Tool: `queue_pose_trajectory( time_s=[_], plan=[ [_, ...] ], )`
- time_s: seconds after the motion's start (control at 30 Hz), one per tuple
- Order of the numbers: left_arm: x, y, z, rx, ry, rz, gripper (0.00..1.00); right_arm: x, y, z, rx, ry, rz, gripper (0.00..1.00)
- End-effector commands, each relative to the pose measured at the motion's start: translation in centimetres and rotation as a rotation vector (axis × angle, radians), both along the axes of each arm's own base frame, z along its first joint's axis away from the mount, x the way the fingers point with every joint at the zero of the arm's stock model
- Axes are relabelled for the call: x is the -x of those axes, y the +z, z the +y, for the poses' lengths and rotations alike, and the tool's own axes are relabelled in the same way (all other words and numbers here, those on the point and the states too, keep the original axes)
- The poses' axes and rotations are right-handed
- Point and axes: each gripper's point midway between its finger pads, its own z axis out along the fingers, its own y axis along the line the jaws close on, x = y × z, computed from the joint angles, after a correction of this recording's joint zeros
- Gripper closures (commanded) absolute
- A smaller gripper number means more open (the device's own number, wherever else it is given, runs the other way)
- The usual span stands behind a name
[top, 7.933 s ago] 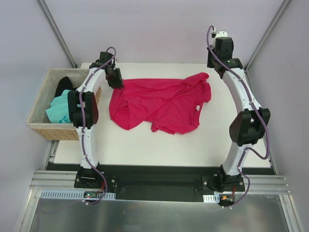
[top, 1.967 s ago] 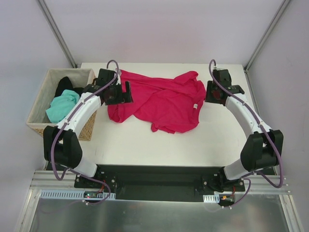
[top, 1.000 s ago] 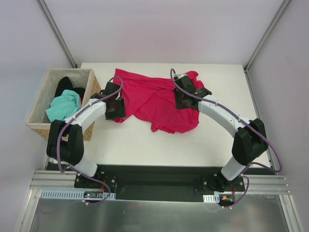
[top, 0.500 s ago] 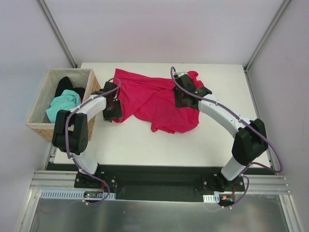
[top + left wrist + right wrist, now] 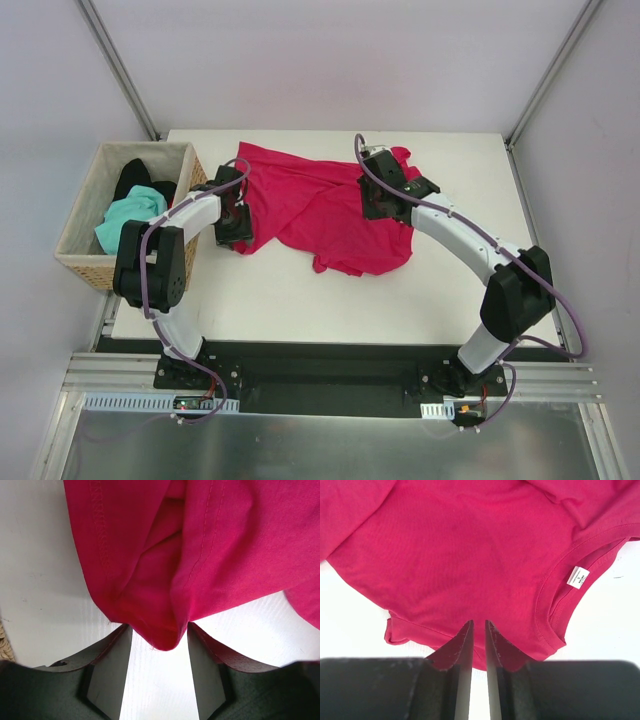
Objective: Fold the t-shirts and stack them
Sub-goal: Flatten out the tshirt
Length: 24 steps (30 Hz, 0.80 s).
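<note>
- Step in hand, I'd say: getting the crimson t-shirt [image 5: 320, 205] spread flat. No fold has been made; it lies crumpled on the far half of the table [image 5: 300, 300].
- The left gripper [image 5: 160, 630] is part open, with a hemmed corner of the shirt poking between its fingers and not clamped.
- The right gripper [image 5: 478, 625] hovers well above the shirt just beside the collar, fingers squeezed to a thin slit. Can't tell if any cloth is actually caught in there.
- The mint-green t-shirt [image 5: 128, 222] and black t-shirt [image 5: 135, 180] are waiting in the wicker basket [image 5: 80, 262] on the left.
- Next move, my guess: the left needs to close on that corner, then both arms pull apart to smooth things out.
</note>
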Motion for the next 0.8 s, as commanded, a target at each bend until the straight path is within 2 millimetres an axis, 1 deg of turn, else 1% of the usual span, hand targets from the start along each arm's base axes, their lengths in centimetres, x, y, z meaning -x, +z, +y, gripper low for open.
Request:
queue_pose_trajectory(
  time_s=[0.0,0.27,0.4,0.5,0.6,0.77],
  plan=[
    [-0.1,1.2,-0.2,0.006,-0.021,-0.013,0.52,-1.0,2.7,0.6,-0.048,-0.023,-0.060,0.82],
    [1.1,0.9,0.0,0.006,-0.011,0.010,0.52,-0.9,2.5,1.0,-0.054,-0.014,-0.052,0.83],
    [1.3,1.0,0.0,0.008,-0.008,0.011,0.52,-0.9,2.2,0.9,-0.054,-0.016,-0.049,0.83],
    [1.6,0.9,0.0,0.007,-0.005,0.018,0.55,-0.8,2.3,0.9,-0.058,-0.013,-0.050,0.83],
    [2.0,0.8,0.0,0.009,0.005,0.025,0.53,-0.7,2.2,0.8,-0.052,-0.010,-0.049,0.83],
    [2.4,1.2,0.1,0.009,0.014,0.015,0.53,-0.4,1.8,0.8,-0.055,-0.005,-0.038,0.84]
  ],
)
